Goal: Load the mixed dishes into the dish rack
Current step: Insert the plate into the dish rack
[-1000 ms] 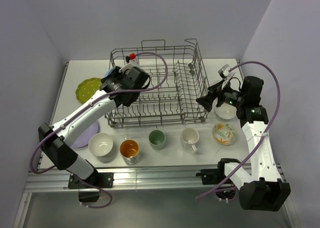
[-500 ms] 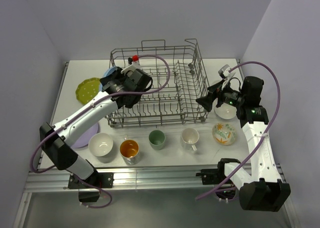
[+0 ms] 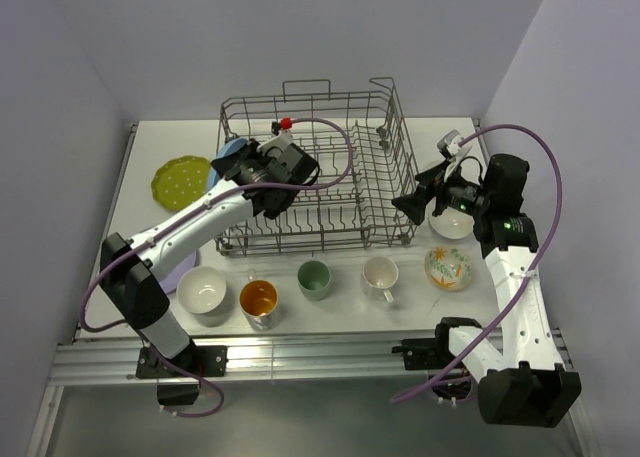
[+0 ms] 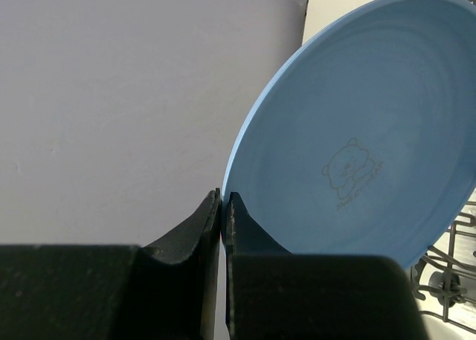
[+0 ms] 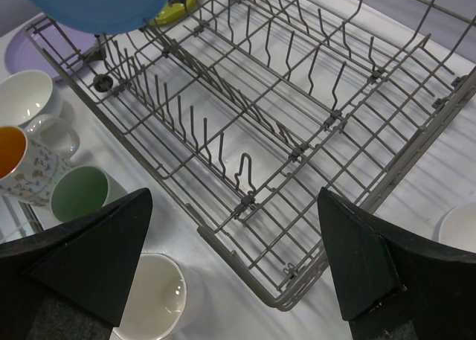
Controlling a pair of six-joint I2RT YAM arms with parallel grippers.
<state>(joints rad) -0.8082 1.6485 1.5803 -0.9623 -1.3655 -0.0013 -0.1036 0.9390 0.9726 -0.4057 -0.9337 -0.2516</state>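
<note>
Left tool [image 4: 222,200] clamps round blue plate [image 4: 357,132] over seemingly empty grey wire rack [image 3: 330,217]; right tool [image 5: 234,206] apart; nothing loaded yet.

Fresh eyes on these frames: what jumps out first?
A blue plate, pinched at its rim by the left tool, hangs over the left end of the grey rack. The right tool gapes wide open at the rack's right side. A row of cups and bowls sits in front of the rack.

left tool [image 4: 222,200] clamped, right tool [image 5: 234,245] — jaws wide
</note>
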